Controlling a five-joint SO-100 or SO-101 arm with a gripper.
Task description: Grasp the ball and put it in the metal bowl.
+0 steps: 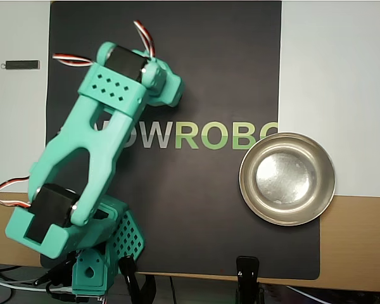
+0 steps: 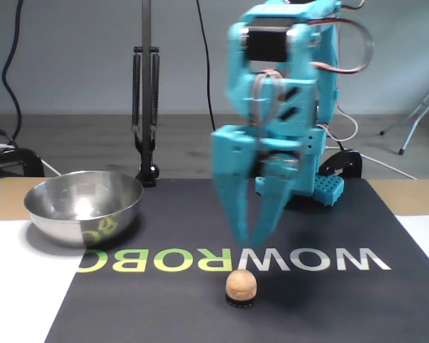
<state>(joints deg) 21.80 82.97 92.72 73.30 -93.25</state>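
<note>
Ball [image 2: 241,284] sits on the black mat [image 2: 329,300] on the surface, near edge of the fixed view, just in front of the "WOWROBO" lettering [image 2: 229,259], on a small dark base. Overhead view hides it under the arm head.

End effector [image 2: 245,239] hangs above the ball, fingertips pointing down and close together at the tips, a narrow gap higher up between the fingers; nothing held. Tips are just above the ball, not touching. Arm is motion-blurred in the fixed view. In the overhead view the teal arm [image 1: 92,145] runs from its base at the near left up to the far left of the mat, covering the first letters of the print.

Metal bowl [image 2: 84,206] is at the left in the fixed view, straddling the mat edge, well apart from the ball, empty. In the overhead view the bowl [image 1: 287,178] is at the right, over the mat's right edge.

Black clamp stand [image 2: 146,107] stands behind the bowl.
</note>
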